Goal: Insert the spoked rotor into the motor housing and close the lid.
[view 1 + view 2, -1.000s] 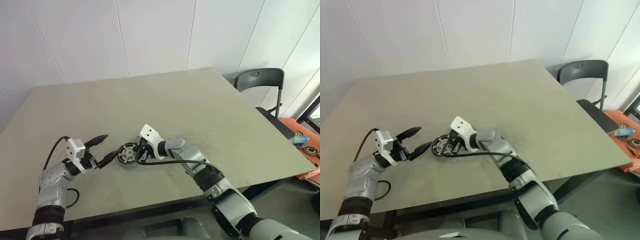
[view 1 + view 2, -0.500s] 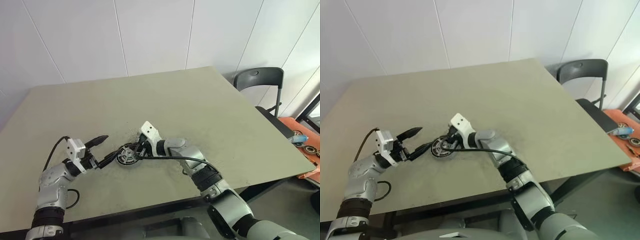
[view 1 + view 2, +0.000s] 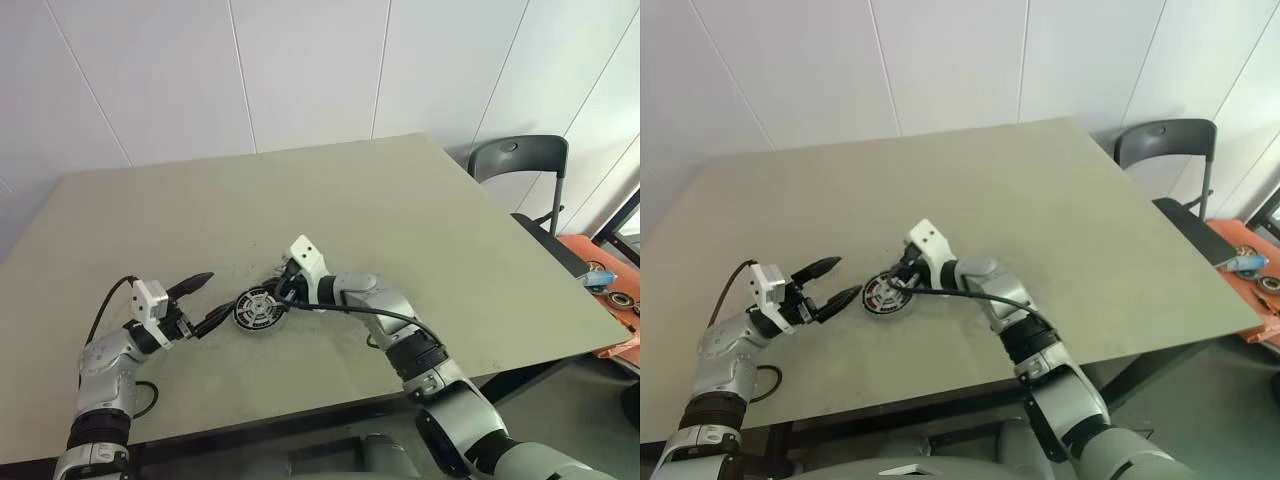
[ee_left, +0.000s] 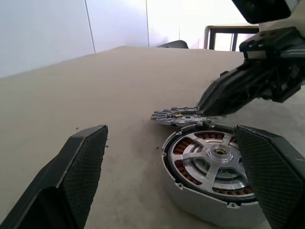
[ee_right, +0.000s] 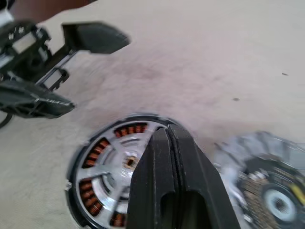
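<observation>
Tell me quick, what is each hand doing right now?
Left gripper: open, holding nothing.
Right gripper: shut, holding nothing, above the motor housing.

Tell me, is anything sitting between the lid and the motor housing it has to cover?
Nothing visible does. The lid lies flat on the table right beside the motor housing, whose top is open with the spoked rotor already seated inside. The shut right tool hovers at the lid's edge.

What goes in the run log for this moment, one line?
rotor: seated in housing | lid: on table beside housing, not fitted | left pincer: open beside housing | right pincer: shut, tips at lid
</observation>
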`<state>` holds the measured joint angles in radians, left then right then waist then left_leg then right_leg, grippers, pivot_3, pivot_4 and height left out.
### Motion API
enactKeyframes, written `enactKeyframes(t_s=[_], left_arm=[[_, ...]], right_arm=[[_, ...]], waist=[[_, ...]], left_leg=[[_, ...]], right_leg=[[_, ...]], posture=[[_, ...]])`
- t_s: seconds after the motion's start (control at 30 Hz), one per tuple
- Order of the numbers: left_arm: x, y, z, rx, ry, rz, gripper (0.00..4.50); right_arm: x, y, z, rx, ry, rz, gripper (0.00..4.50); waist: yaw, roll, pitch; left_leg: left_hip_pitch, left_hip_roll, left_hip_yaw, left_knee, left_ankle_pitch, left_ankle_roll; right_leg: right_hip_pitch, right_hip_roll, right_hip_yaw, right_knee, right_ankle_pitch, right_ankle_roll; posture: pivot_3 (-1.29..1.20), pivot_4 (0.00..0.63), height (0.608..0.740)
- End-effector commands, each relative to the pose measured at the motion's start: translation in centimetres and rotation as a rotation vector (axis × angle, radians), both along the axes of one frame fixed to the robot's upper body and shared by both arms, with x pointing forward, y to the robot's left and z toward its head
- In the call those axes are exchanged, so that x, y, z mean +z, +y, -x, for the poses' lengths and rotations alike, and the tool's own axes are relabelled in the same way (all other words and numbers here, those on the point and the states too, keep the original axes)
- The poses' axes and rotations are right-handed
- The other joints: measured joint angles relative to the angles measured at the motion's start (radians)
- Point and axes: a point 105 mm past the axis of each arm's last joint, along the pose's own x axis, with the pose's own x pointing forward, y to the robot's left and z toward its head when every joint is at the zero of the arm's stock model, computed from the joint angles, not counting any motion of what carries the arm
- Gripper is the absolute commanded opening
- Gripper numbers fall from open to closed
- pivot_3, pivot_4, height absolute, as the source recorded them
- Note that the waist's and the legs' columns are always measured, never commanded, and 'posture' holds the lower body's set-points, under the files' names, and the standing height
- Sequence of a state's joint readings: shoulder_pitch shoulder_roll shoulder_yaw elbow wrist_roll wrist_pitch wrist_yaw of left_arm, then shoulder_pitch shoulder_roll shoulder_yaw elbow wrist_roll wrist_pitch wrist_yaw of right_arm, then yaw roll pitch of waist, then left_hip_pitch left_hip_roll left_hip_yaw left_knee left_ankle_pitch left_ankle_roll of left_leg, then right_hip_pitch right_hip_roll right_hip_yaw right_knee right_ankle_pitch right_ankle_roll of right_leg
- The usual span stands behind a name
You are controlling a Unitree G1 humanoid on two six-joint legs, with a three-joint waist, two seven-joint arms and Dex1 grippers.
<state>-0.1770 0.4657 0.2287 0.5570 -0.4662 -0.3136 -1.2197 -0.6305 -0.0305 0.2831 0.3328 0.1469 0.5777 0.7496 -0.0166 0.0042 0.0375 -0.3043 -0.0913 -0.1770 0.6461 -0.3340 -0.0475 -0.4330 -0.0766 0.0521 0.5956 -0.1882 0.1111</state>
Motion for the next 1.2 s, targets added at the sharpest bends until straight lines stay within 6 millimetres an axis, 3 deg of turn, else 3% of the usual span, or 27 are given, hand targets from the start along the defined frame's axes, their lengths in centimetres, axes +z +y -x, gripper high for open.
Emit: enactKeyframes(t_s=[0.03, 0.17, 0.23, 0.43, 0.63, 1.07, 1.2], left_arm=[[1.2, 0.4, -0.5, 0.005, -0.049, -0.001, 4.50], [1.0, 0.3, -0.5, 0.000, -0.042, 0.004, 4.50], [0.9, 0.3, -0.5, -0.001, -0.037, 0.005, 4.50], [0.8, 0.3, -0.5, -0.005, -0.031, 0.010, 4.50], [0.7, 0.4, -0.4, 0.002, -0.029, 0.010, 4.50], [0.8, 0.4, -0.5, 0.017, -0.033, 0.010, 4.50], [0.8, 0.4, -0.5, 0.017, -0.035, 0.010, 4.50]], right_arm=[[2.4, -1.0, 0.3, 0.033, -0.056, -0.044, 0.02], [2.3, -3.1, 0.9, 0.068, -0.134, 0.047, 0.02], [2.7, -3.6, 1.2, 0.101, -0.184, 0.090, 0.38], [3.3, -3.5, 1.7, 0.229, -0.316, 0.227, 2.26], [2.3, -0.9, 3.7, 0.393, -0.363, 0.280, 4.21], [-1.0, 0.0, 3.3, 0.485, -0.502, 0.480, 4.21], [-1.7, -0.1, 3.1, 0.504, -0.556, 0.537, 3.27]], waist=[[0.001, 0.000, 0.000], [0.003, 0.000, 0.000], [0.002, 0.000, 0.000], [0.000, 0.000, 0.000], [0.004, -0.001, 0.000], [0.003, -0.001, 0.000], [0.004, -0.001, 0.000]], left_leg=[[0.000, 0.000, 0.000, 0.000, 0.000, 0.000], [-0.001, 0.000, 0.001, 0.000, 0.000, 0.000], [-0.001, 0.000, 0.001, 0.000, 0.000, 0.000], [0.001, 0.001, 0.003, 0.000, 0.000, 0.000], [0.000, 0.001, 0.003, 0.000, 0.000, 0.000], [0.000, 0.001, 0.003, 0.000, 0.000, 0.000], [0.000, 0.001, 0.003, 0.000, 0.000, 0.000]], right_leg=[[0.000, 0.000, 0.000, 0.000, 0.000, 0.000], [0.000, 0.000, 0.000, -0.001, 0.000, 0.000], [0.000, -0.001, 0.000, -0.001, -0.002, 0.003], [0.000, -0.001, 0.000, 0.000, -0.002, 0.004], [0.000, -0.001, 0.000, -0.001, -0.002, 0.004], [0.000, -0.001, 0.000, -0.001, 0.000, 0.001], [0.000, -0.001, 0.000, -0.001, 0.000, 0.001]], posture=[[0.00, 0.000, 0.740], [0.00, 0.000, 0.740], [0.00, 0.000, 0.740], [0.00, 0.000, 0.740], [0.00, 0.000, 0.740], [0.00, 0.000, 0.740], [0.00, 0.000, 0.740]])
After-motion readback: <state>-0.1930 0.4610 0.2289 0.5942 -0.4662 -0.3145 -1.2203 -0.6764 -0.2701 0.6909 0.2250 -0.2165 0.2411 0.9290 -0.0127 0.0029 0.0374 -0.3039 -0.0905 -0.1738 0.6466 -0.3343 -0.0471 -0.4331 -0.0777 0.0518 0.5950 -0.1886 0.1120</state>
